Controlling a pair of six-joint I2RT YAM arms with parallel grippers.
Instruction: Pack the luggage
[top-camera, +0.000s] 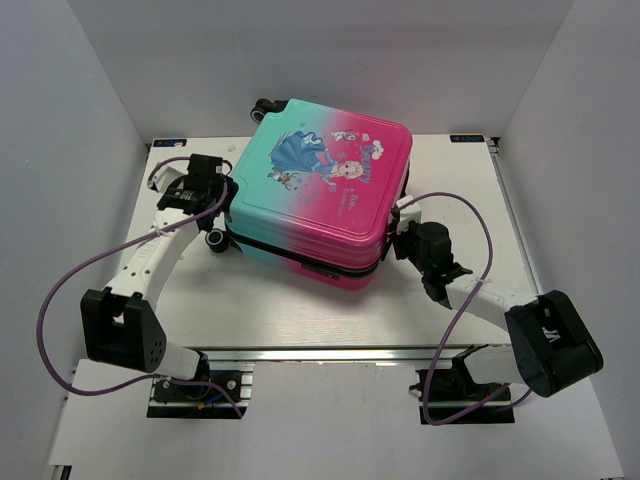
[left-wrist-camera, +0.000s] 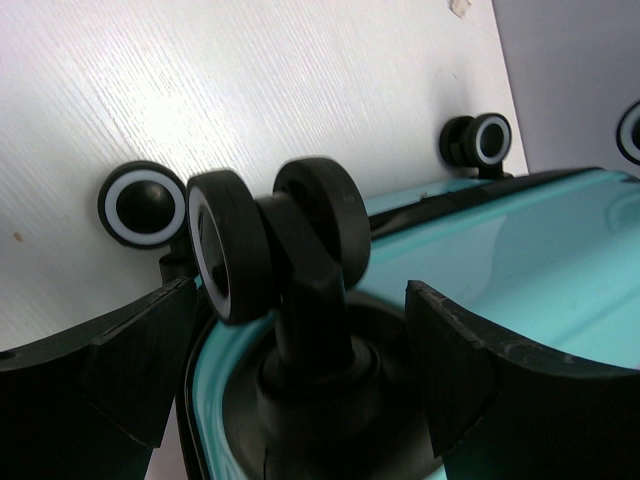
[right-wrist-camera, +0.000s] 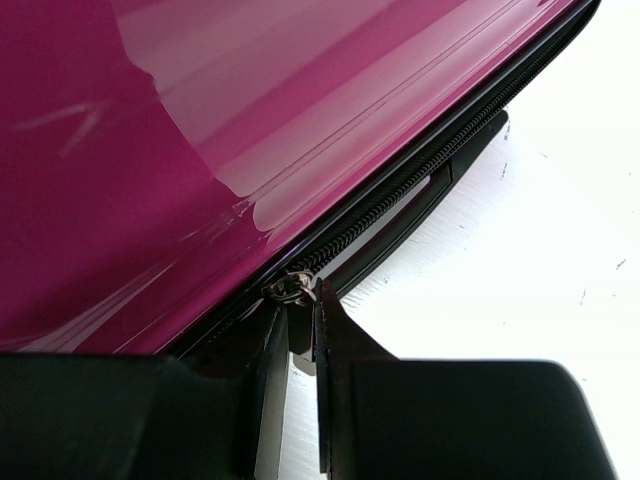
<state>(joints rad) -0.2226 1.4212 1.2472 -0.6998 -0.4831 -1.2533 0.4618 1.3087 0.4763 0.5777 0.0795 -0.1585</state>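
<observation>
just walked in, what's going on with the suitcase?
The luggage lies flat on the table with its lid up. The right gripper is pinched on the zipper pull along the pink side, apparently working the zip. The left gripper is open, with its fingers on either side of a caster wheel at the teal end, not clamped on it.

No text reads clearly. Lettering (top-camera: 362, 163) on the luggage (top-camera: 300, 215) lid is blurred. So is a tag (top-camera: 466, 137) at the table (top-camera: 300, 310) edge.
</observation>
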